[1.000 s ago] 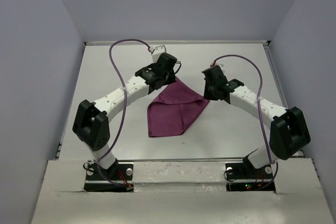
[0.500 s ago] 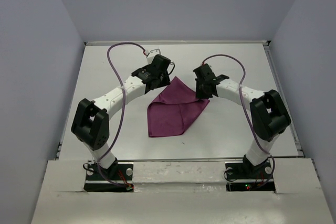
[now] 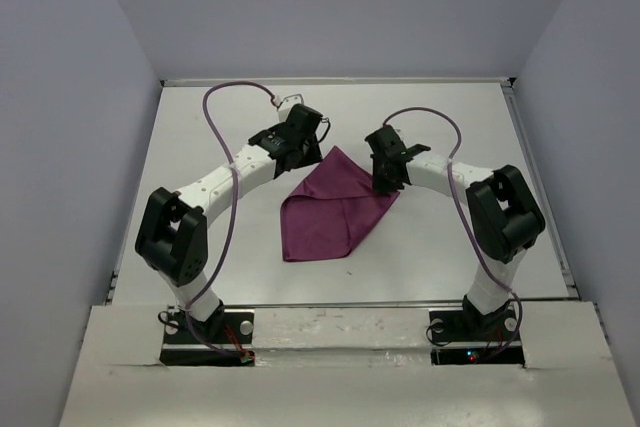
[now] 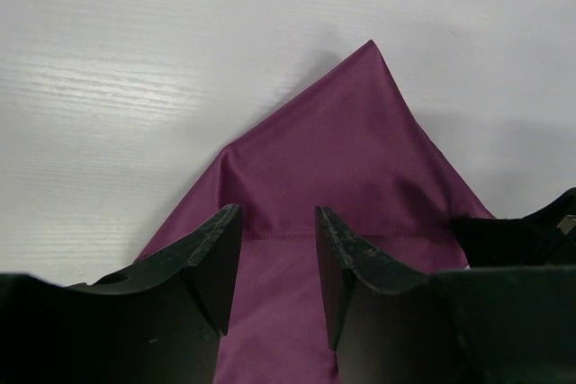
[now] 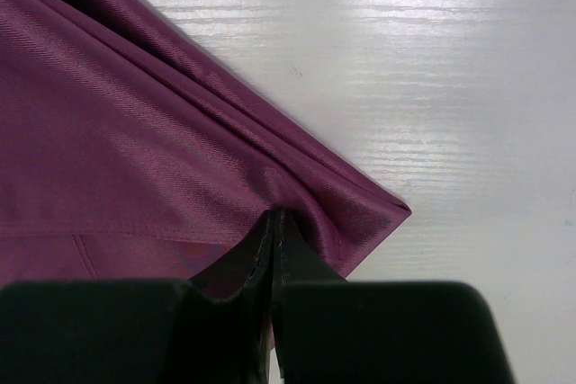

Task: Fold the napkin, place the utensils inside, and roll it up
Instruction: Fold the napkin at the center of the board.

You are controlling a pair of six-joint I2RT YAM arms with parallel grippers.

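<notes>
The plum-purple napkin (image 3: 330,209) lies folded on the white table, one corner pointing to the far side. My left gripper (image 3: 312,154) hovers open over that far corner, its jaws apart above the cloth (image 4: 346,164) in the left wrist view, holding nothing (image 4: 277,222). My right gripper (image 3: 390,185) is at the napkin's right corner. In the right wrist view it is shut (image 5: 274,218), with folded cloth (image 5: 135,123) puckered at its tips. No utensils are in view.
Purple cables (image 3: 222,107) loop above both arms. Pale walls enclose the table on the left, right and far sides. A raised ledge (image 3: 330,322) with the arm bases runs along the near edge.
My right gripper has moved left onto the napkin's right corner, its elbow swinging inward. My left gripper has shifted slightly left and toward the near side.
</notes>
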